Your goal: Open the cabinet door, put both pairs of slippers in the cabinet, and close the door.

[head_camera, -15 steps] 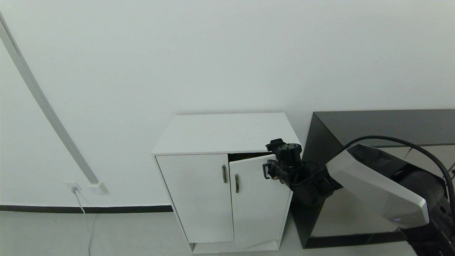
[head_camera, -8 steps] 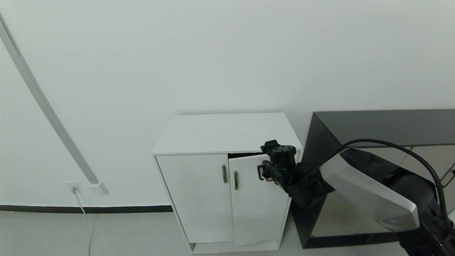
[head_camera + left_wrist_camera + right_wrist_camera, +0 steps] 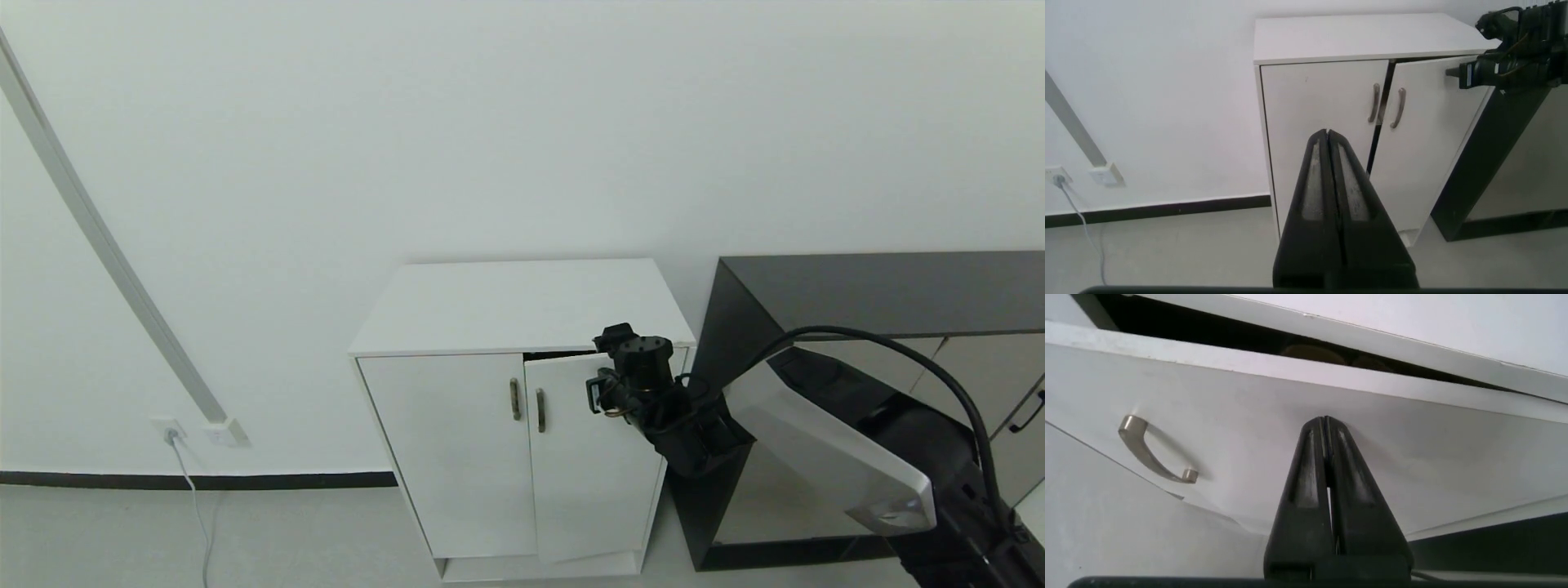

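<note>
The white cabinet [image 3: 522, 306] stands against the wall. Its left door [image 3: 449, 449] is closed, and its right door [image 3: 592, 474] is slightly ajar, leaving a thin dark gap under the top. My right gripper [image 3: 606, 371] is shut, its tips pressed flat against the upper outer face of the right door [image 3: 1249, 482], to the side of the handle [image 3: 1155, 449]. Something tan and rounded [image 3: 1306, 353] shows through the gap inside. My left gripper [image 3: 1327, 135] is shut and empty, held well back from the cabinet [image 3: 1364, 37], level with the left door [image 3: 1315, 106].
A glossy black cabinet [image 3: 857, 286] stands directly right of the white one. On the left wall a slanted cable duct [image 3: 98, 237] runs down to a socket [image 3: 167, 429] with a cable dropping to the floor. Bare floor [image 3: 245, 531] lies in front.
The right door has swung nearly closed, the gap at its top narrowing. My right gripper has moved left and toward the cabinet with it.
</note>
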Tool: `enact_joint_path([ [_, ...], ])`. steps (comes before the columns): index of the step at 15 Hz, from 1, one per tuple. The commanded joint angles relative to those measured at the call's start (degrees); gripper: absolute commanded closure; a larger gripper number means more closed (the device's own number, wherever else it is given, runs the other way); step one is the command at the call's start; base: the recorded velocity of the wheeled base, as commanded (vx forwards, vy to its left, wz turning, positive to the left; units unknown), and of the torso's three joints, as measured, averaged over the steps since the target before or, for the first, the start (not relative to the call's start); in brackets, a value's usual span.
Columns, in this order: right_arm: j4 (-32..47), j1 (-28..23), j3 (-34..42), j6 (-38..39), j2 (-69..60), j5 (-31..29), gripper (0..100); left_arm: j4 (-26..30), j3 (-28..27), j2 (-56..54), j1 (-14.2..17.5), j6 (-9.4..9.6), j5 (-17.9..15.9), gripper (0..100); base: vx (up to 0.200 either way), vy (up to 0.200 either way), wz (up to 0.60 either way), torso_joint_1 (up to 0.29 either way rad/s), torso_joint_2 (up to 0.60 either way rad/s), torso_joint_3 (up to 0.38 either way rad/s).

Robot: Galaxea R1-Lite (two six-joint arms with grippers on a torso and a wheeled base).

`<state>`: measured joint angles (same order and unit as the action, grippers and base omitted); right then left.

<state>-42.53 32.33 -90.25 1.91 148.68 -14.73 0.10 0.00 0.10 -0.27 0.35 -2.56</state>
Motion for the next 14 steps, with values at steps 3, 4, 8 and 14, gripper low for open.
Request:
enact_joint_path([
  [3, -0.1, 0.1, -3.1, 0.0, 2.9, -0.1, 100, 0.0, 0.0, 0.0, 0.0, 0.00, 0.0, 100, 0.000, 0.000, 0.00, 0.000, 0.00, 0.000],
  [4, 0.0, 0.1, -3.6, -0.1, 3.2, -0.1, 100, 0.0, 0.0, 0.0, 0.0, 0.00, 0.0, 100, 0.000, 0.000, 0.00, 0.000, 0.00, 0.000],
  [8, 0.1, 0.1, -4.8, -0.1, 3.7, -0.1, 100, 0.0, 0.0, 0.0, 0.0, 0.00, 0.0, 100, 0.000, 0.000, 0.00, 0.000, 0.00, 0.000],
  [14, 0.3, 0.1, -7.0, -0.2, 5.0, -0.2, 100, 0.0, 0.0, 0.0, 0.0, 0.00, 0.0, 100, 0.000, 0.000, 0.00, 0.000, 0.00, 0.000],
])
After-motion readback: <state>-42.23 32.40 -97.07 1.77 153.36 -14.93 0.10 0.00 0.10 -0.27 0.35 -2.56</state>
